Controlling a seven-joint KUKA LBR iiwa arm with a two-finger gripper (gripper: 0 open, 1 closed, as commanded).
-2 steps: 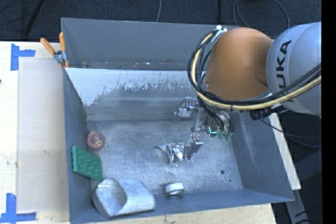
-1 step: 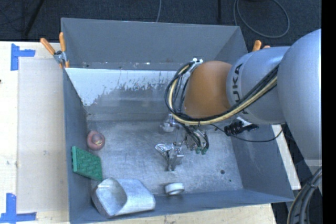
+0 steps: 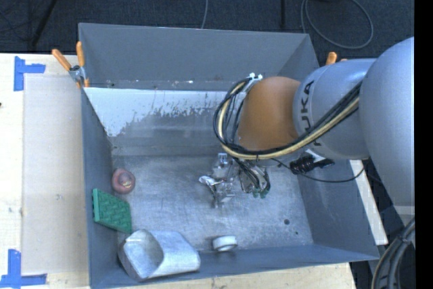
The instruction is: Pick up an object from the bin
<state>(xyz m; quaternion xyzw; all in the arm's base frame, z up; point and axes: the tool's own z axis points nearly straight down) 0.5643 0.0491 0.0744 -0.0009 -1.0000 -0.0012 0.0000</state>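
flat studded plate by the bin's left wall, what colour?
Green: the flat studded plate shows plainly in the camera view.

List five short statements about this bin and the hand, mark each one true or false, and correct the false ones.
1. The hand is low over the middle of the floor of the bin. True.
2. The flat green piece lies by the wall at the view's right. False: it lies by the wall at the view's left.
3. A small pink round thing lies next to the green piece, on its far side. True.
4. The small pale round cap is right under the hand. False: it lies apart from the hand, close to the near wall.
5. A pale cup-shaped thing lies in the near corner at the view's left. True.
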